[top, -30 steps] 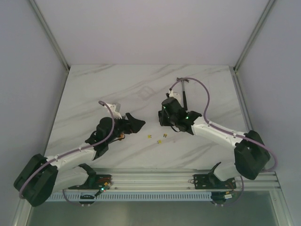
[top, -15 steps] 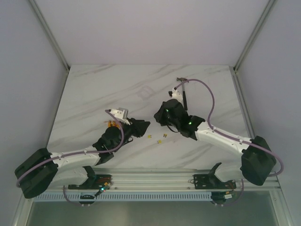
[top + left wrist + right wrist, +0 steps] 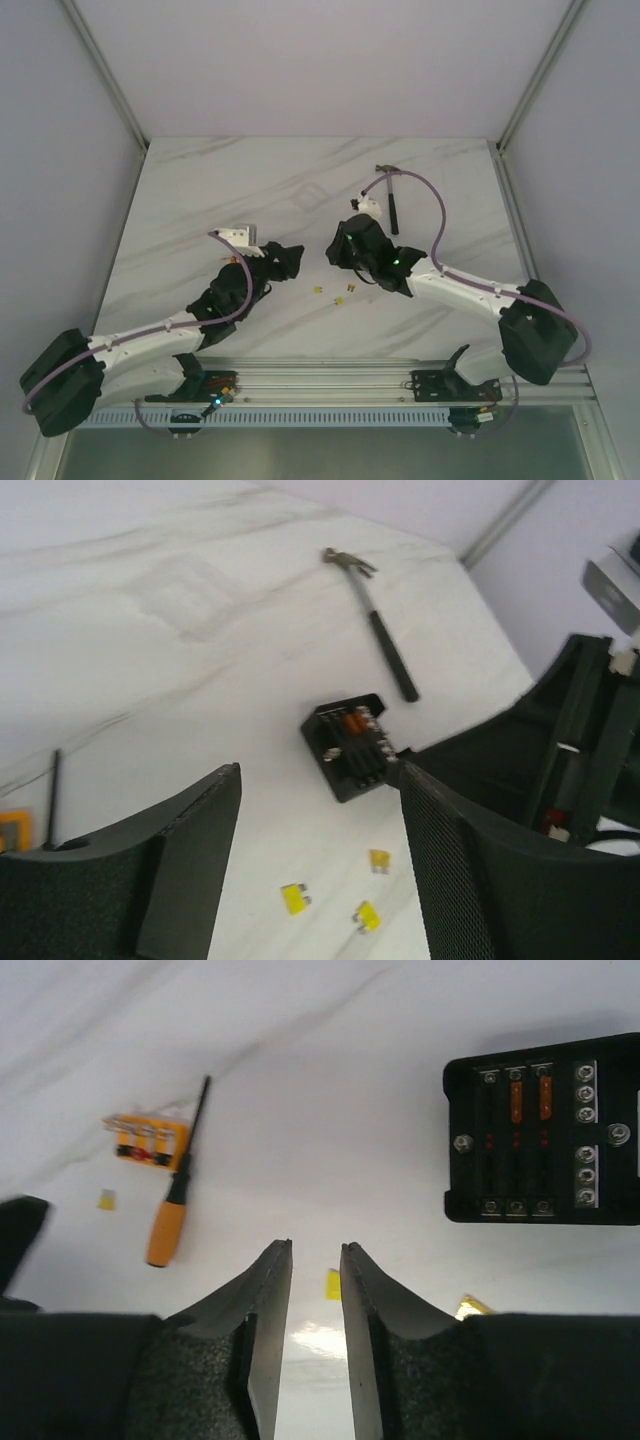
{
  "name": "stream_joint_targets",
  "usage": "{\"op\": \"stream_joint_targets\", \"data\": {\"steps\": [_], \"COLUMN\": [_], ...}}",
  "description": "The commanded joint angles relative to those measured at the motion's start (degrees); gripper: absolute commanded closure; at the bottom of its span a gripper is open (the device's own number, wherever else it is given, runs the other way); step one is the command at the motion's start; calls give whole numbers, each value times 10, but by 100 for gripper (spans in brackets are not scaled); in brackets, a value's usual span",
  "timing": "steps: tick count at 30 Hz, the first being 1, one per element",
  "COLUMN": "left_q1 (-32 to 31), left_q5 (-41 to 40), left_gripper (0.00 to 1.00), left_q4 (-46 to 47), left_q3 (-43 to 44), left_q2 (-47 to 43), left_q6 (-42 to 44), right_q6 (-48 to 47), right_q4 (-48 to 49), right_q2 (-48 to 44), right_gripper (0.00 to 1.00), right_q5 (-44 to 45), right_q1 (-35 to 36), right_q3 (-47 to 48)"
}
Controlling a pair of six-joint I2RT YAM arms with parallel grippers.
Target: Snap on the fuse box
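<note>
The fuse box [image 3: 545, 1130], black and square with orange fuses in its slots, lies open-topped on the marble; the left wrist view also has the fuse box [image 3: 348, 742]. In the top view the right arm hides it. Its clear lid [image 3: 190, 600] lies apart, farther back on the table, a faint outline [image 3: 308, 198]. My left gripper [image 3: 320, 780] hangs open above the table, short of the box, with nothing between its fingers. My right gripper [image 3: 316, 1248] stands beside the box, its jaws a narrow gap apart and empty.
Loose yellow fuses [image 3: 294, 898] lie between the grippers, one [image 3: 333, 1283] just beyond my right fingertips. A hammer [image 3: 390, 195] lies behind the box. An orange-handled screwdriver [image 3: 178, 1195] and a small orange block [image 3: 148, 1140] sit to the left.
The left arm has swung and its gripper has pulled back a little from the loose fuses, its jaws narrowing. The right gripper has shifted slightly left.
</note>
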Motion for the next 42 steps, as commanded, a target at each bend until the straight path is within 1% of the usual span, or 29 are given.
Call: {"op": "stream_joint_targets", "data": {"steps": [1, 3, 4, 7, 10, 12, 14, 15, 17, 20, 23, 26, 33, 37, 40, 42], "left_q1": [38, 65, 81, 122, 157, 179, 205, 219, 243, 274, 307, 326, 345, 351, 354, 359], "left_q5": [-31, -28, -24, -26, -29, -35, -37, -33, -22, 10, 49, 68, 90, 110, 106, 107], "left_gripper": [25, 23, 23, 23, 23, 23, 23, 23, 24, 26, 28, 32, 38, 44, 49, 50], "left_q4": [-126, -185, -221, -333, -421, -476, -532, -555, -589, -620, -622, -620, -617, -618, -620, -623], "left_q3": [12, 21, 27, 50, 63, 72, 89, 94, 105, 113, 107, 107, 128, 141, 151, 159], "left_q2": [-26, -30, -32, -35, -43, -44, -38, -34, -20, 2, 19, 36, 91, 129, 145, 158], "left_q6": [-24, -44, -54, -90, -112, -123, -131, -131, -129, -123, -118, -99, -61, -47, -41, -37], "right_q6": [-69, -92, -111, -152, -182, -197, -211, -219, -229, -245, -258, -271, -275, -273, -272, -272], "right_q4": [-5, -6, -8, -19, -23, -21, -16, -12, -7, 9, 36, 64, 79, 82, 85, 85], "right_q2": [27, 31, 32, 28, 15, 7, 0, -3, -7, -13, -28, -45, -77, -94, -106, -112], "right_gripper": [65, 61, 57, 47, 39, 35, 34, 28, 25, 21, 17, 13, 5, 4, 4, 4], "right_q5": [0, 3, 5, 22, 45, 53, 57, 59, 61, 57, 56, 55, 62, 68, 70, 73], "right_q1": [5, 5, 4, 4, 2, -2, -5, -6, -8, -10, -12, -14, -19, -21, -22, -21], "right_q3": [20, 21, 21, 20, 7, -4, -14, -19, -29, -42, -67, -93, -126, -140, -148, -151]}}
